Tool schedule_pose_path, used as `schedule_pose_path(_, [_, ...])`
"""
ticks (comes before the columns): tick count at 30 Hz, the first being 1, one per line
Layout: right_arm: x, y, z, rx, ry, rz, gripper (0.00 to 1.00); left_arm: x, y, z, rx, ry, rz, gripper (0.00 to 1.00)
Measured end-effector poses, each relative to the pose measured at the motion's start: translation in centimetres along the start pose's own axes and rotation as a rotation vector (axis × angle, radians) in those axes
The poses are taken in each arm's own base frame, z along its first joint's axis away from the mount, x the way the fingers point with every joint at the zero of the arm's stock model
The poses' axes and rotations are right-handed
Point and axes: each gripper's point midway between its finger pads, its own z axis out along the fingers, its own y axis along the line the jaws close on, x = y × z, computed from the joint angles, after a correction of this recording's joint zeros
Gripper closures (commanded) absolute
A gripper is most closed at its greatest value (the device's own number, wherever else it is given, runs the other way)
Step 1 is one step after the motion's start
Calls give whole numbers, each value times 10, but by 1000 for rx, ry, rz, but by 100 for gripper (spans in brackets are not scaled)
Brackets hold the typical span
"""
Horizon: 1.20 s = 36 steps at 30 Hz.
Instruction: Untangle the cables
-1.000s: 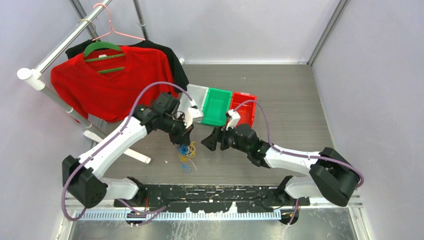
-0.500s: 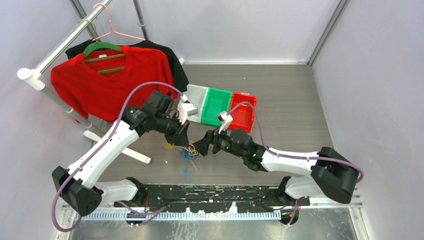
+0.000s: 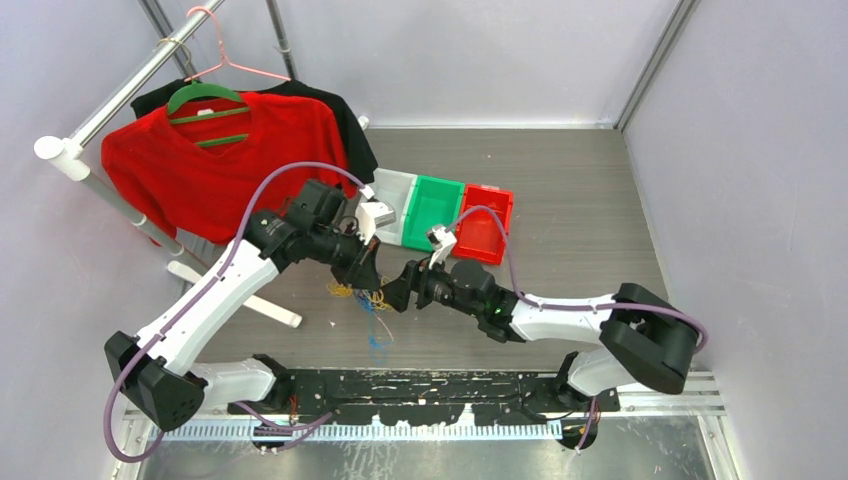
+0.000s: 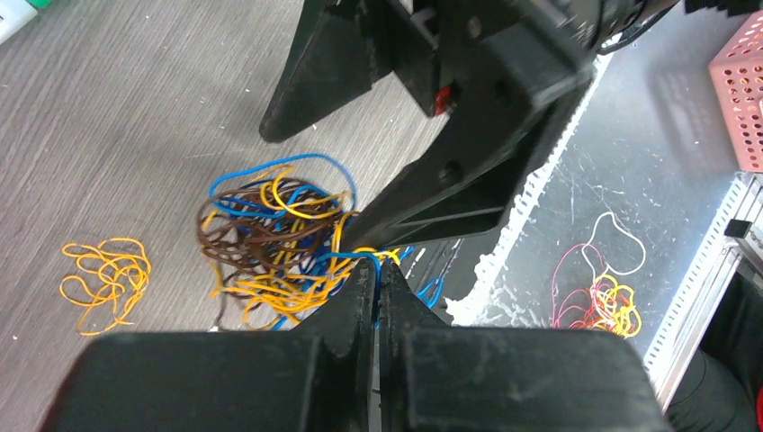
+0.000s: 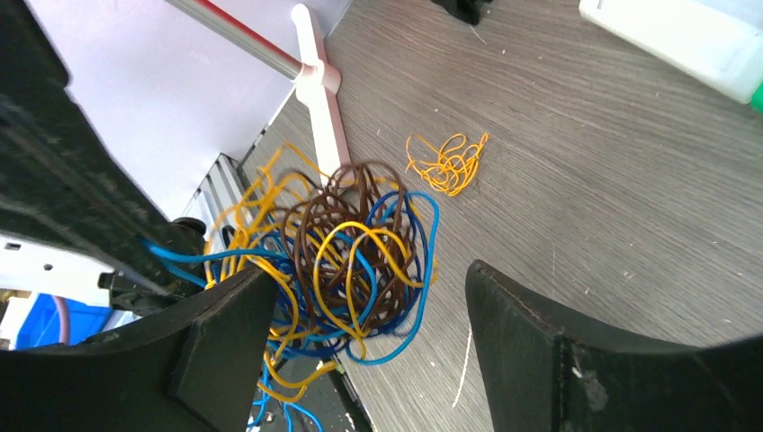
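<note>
The cables point(image 5: 360, 225), clumped low over the table point(image 3: 580, 200), are pinched by some strands in the closed left gripper point(image 4: 378, 297) and are found at twelve o'clock, just ahead of the wide-open right gripper point(image 5: 364, 274)

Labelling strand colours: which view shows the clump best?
Right wrist: the clump sits large and central, with blue, orange and brown strands easy to tell apart. Left wrist shows it smaller, its near edge hidden. Top external shows only a tiny tangle.
</note>
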Motion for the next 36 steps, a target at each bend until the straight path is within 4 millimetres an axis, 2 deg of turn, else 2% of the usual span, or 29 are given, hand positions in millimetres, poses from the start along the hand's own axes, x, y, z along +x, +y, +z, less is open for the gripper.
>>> schedule_pose_path(6, [8, -10, 16, 59, -6, 19, 37, -7, -6, -1, 25, -11, -13, 100])
schedule_pose_path(10, [3, -21, 18, 111, -47, 18, 35, -16, -15, -10, 53, -31, 9, 100])
schedule_pose_path(12, [3, -27, 16, 131, -56, 12, 29, -19, -16, -17, 39, -36, 37, 100])
schedule_pose_path(17, [3, -52, 1, 227, -34, 4, 28, -9, 8, -44, -149, -42, 137, 100])
schedule_pose_path(21, [-25, -80, -16, 317, -69, 18, 27, 2, 31, -79, -328, -71, 183, 100])
schedule_pose_path(25, [-40, -93, -17, 364, -53, -4, 27, 15, 37, -102, -412, -73, 206, 100])
schedule_pose_path(30, [-44, -80, 13, 311, 15, -56, 26, 18, 22, -123, -425, -97, 272, 100])
schedule_pose_path(36, [-31, -67, 72, 239, 116, -116, 25, 23, -3, -141, -391, -148, 335, 100])
